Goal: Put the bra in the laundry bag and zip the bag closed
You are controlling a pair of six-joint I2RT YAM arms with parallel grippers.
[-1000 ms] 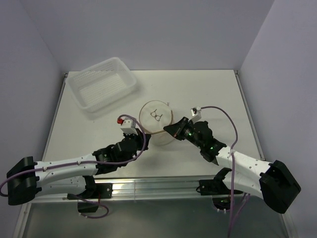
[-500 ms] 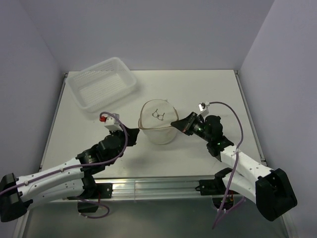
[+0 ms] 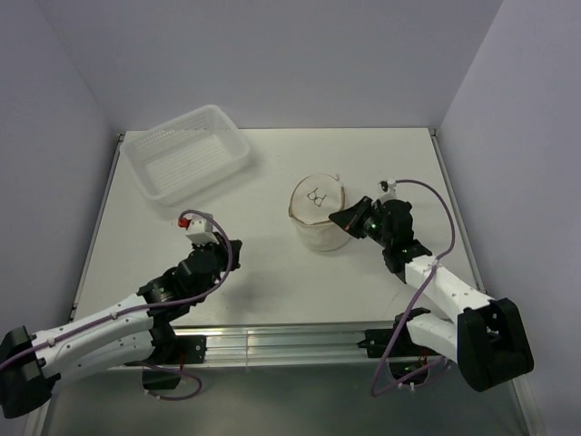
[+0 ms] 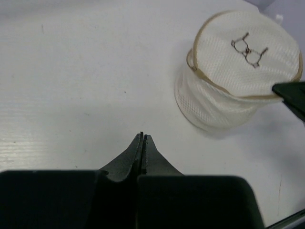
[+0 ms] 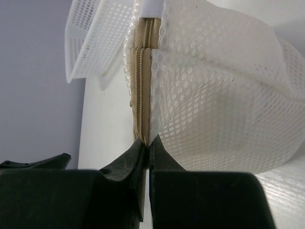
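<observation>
Right of centre in the top view, the laundry bag (image 3: 318,204) stands on the table (image 3: 272,163) with its icon disc tilted up. My right pincer (image 3: 343,219) is clenched on the tan zipper (image 5: 142,81) band at its right rim. I judge this the zipping step. How far the zipper has run I cannot tell, so next I must draw it around the rim. My left pincer (image 4: 142,139) is clenched on nothing, lower left, well apart from the bag. The bra is not visible; presumably it is inside.
</observation>
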